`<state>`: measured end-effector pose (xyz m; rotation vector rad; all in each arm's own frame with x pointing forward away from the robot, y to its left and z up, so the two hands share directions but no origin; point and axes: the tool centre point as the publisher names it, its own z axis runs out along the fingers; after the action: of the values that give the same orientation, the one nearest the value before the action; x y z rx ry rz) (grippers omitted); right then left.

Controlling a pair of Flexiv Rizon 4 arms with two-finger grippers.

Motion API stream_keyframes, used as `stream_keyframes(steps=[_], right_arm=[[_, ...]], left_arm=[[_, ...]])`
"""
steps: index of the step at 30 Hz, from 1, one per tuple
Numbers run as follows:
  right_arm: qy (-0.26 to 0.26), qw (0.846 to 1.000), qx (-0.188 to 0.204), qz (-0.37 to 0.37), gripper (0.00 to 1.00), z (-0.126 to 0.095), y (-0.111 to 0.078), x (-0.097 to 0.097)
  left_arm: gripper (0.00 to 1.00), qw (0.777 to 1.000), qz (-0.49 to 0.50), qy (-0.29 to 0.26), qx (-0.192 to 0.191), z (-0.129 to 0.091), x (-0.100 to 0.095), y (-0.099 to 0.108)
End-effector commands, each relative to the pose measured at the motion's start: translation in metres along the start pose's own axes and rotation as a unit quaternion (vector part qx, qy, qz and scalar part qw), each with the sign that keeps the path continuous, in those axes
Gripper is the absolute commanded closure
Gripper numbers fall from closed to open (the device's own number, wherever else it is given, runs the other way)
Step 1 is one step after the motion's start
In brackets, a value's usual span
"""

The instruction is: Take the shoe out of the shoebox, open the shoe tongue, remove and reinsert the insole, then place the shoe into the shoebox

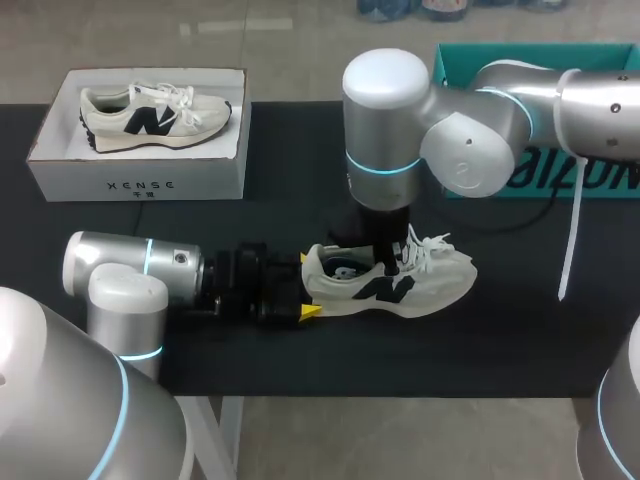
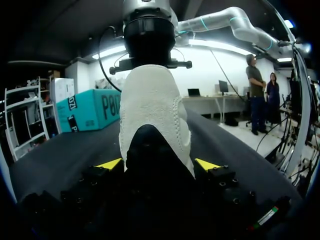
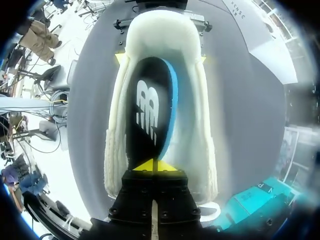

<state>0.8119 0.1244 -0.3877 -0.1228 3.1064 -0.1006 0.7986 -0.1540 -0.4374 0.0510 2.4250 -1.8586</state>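
Though head view masks grip, right wrist view shows right hand [image 3: 152,165] pinching insole [image 3: 147,105]; left hand [image 2: 158,164] clamps shoe [image 2: 150,105] heel.

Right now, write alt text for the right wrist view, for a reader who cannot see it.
Looking down into a white shoe, the right gripper pinches the near end of a black insole, which sits tilted with its blue edge showing. The left gripper has its yellow tips on either side of the heel, and the shoe lies on a dark table.
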Motion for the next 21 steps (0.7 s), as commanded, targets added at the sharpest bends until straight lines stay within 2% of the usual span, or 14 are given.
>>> stream_keyframes(steps=[1,15,21], right_arm=[[-0.007,1.000,-0.009,0.011,1.00,-0.005,-0.009,0.000],[-0.035,0.997,-0.038,0.050,1.00,-0.018,-0.020,-0.019],[-0.045,0.996,-0.055,0.048,1.00,-0.027,-0.010,-0.024]], left_arm=[[1.00,1.000,0.000,-0.002,-0.001,0.001,-0.001,0.002],[1.00,1.000,0.000,-0.002,-0.001,0.001,-0.001,0.002],[1.00,1.000,0.000,-0.002,-0.001,0.001,-0.001,0.002]])
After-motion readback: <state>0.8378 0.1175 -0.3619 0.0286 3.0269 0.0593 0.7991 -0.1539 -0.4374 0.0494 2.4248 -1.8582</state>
